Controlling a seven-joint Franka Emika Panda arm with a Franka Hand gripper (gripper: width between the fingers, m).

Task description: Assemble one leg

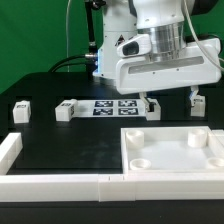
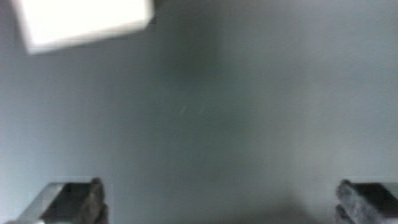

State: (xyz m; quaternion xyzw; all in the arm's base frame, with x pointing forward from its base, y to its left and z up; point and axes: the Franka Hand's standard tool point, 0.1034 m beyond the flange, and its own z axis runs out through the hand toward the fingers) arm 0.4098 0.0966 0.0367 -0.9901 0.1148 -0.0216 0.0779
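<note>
White leg [image 1: 65, 110] lay beside the marker board [image 1: 115, 106]. The hand [image 1: 171, 98] hovered open, empty, near that board; an off-centre descent might topple the leg.

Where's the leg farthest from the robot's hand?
At the exterior view's far left, that leg sits on the black table; another leg stands between it and the marker board.

Two legs [image 1: 65, 110] on exterior view's left of marker board [image 1: 114, 106], panel [image 1: 172, 150] nearer
</note>
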